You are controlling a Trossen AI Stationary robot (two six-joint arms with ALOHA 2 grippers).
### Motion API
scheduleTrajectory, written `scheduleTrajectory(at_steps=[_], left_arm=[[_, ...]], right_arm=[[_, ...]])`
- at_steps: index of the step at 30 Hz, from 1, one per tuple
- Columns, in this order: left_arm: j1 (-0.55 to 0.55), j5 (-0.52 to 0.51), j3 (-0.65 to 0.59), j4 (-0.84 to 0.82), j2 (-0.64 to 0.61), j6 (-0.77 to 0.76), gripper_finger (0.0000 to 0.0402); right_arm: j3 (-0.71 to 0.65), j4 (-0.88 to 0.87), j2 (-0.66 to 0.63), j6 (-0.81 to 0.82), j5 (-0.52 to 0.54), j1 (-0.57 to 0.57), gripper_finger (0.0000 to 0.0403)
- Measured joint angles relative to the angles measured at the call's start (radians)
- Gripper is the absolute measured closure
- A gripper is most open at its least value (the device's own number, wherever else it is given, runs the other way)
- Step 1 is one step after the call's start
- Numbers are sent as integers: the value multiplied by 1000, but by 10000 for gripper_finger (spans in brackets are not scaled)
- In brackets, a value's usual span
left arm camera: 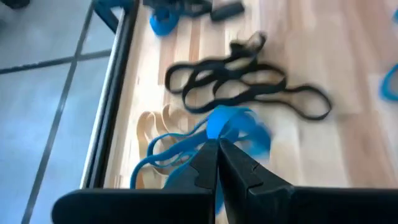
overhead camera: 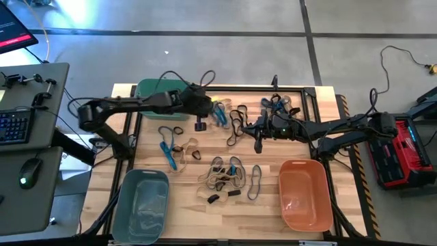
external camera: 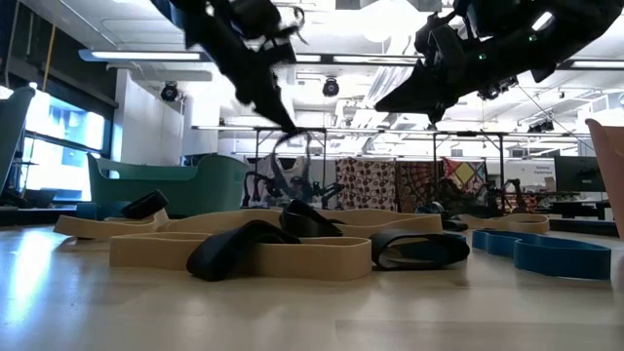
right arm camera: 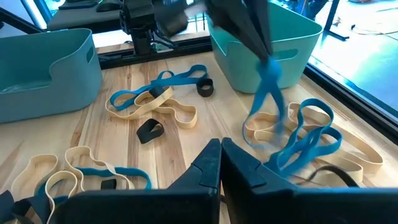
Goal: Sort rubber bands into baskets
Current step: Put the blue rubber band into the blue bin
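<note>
Low view first: nearest on the counter [external camera: 312, 312] lie tan and black rubber bands [external camera: 244, 255], with a blue band [external camera: 561, 255] off to one side. Beyond them the left gripper [left arm camera: 217, 144] has its fingers clamped on a blue rubber band [right arm camera: 272, 93], which dangles from it beside the teal-green basket [right arm camera: 273, 46] at the far edge. The right gripper [right arm camera: 220, 144] waits over the counter's middle, fingers together and empty. The grey-blue basket [overhead camera: 140, 205] and orange basket [overhead camera: 305, 195] sit at the near corners. I'd say a pick is just made; next, the band must be lifted clear of its neighbours and carried over a basket.
</note>
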Motion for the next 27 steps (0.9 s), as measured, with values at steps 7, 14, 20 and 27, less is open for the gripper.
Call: scheduleTrajectory(at_steps=[7,14,20,27], left_arm=[[-76,1,0,-88,-129,-75,401],[-192,76,0,-201,-227,-182,401],[-319,111,0,-337,-315,-302,401],[-481,131,0,-449,-387,-414,401]], right_arm=[[0,2,0,6,0,0,403],[0,2,0,6,0,0,403],[0,-5,0,7,0,10,403],[0,-5,0,6,0,29,403]])
